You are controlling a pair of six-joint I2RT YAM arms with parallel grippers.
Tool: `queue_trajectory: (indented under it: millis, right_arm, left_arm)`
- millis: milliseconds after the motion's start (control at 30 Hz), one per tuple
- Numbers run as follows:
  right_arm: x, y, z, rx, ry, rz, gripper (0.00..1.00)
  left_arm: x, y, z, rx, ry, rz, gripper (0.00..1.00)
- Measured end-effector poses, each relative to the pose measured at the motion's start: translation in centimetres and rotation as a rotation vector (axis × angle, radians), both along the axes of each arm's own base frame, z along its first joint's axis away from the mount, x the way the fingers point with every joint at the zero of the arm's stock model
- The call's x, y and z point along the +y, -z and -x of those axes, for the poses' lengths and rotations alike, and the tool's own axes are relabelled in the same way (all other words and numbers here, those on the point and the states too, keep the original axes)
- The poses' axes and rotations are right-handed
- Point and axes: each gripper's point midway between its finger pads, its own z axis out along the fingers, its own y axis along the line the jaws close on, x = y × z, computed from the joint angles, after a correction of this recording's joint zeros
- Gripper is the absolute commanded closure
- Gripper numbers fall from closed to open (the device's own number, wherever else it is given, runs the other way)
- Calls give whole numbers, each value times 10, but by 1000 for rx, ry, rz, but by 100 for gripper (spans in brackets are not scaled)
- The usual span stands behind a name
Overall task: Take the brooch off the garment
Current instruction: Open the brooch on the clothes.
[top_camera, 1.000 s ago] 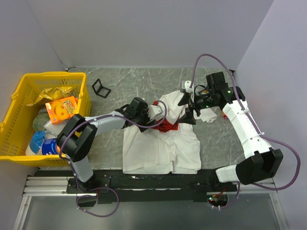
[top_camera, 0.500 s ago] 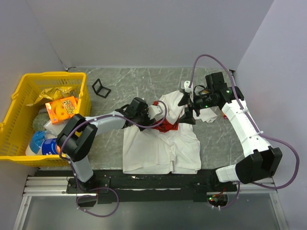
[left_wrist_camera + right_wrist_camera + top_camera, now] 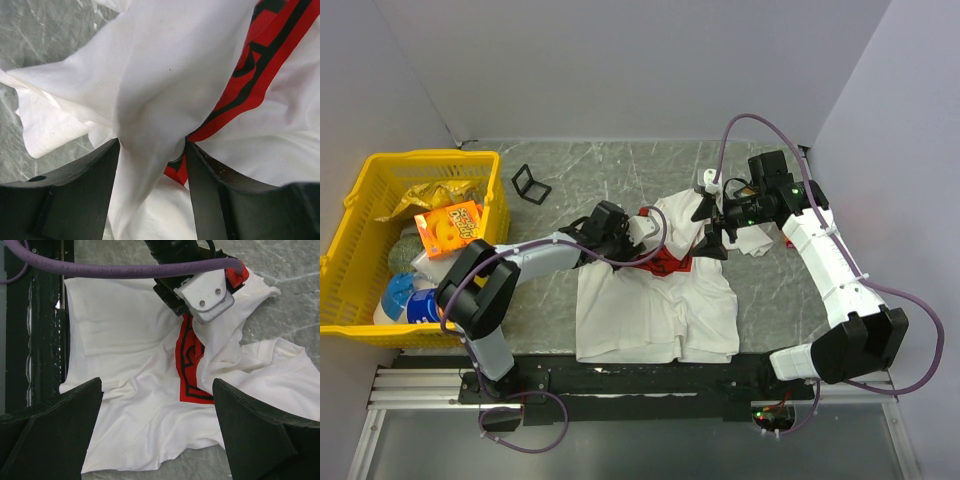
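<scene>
The white T-shirt (image 3: 655,310) lies crumpled on the table with part of its red print (image 3: 668,264) showing. My left gripper (image 3: 638,232) is part open around a raised fold of the shirt beside the print. In the left wrist view the fold (image 3: 150,100) fills the gap in the left gripper (image 3: 152,146). A small pale rounded edge (image 3: 178,150) sits against the right finger, and I cannot tell if it is the brooch. My right gripper (image 3: 712,230) hangs wide open and empty above the shirt's upper right. It (image 3: 157,390) looks down on the shirt (image 3: 130,355) and the print (image 3: 189,375).
A yellow basket (image 3: 360,190) with snack packs and bottles stands at the far left. A small black wire frame (image 3: 530,183) lies at the back of the table. A small red object (image 3: 788,240) shows beside the right arm. Walls close in on three sides.
My left gripper has turned slightly while closing around the fold, showing a bit more red at its top. The right arm has barely moved.
</scene>
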Motion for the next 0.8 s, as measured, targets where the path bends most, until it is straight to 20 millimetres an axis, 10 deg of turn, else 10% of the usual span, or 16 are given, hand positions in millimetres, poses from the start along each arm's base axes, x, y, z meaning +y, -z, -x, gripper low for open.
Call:
queue_trajectory:
  millis: [367,800]
  right_arm:
    - [0,1,0,1,2,2,3]
    - [0,0,-1,-3,4,1,3]
  left_arm:
    - [-4,-10,-6,-24,-19,39,47]
    - [-4,-10,-7,-20,-26,34,83]
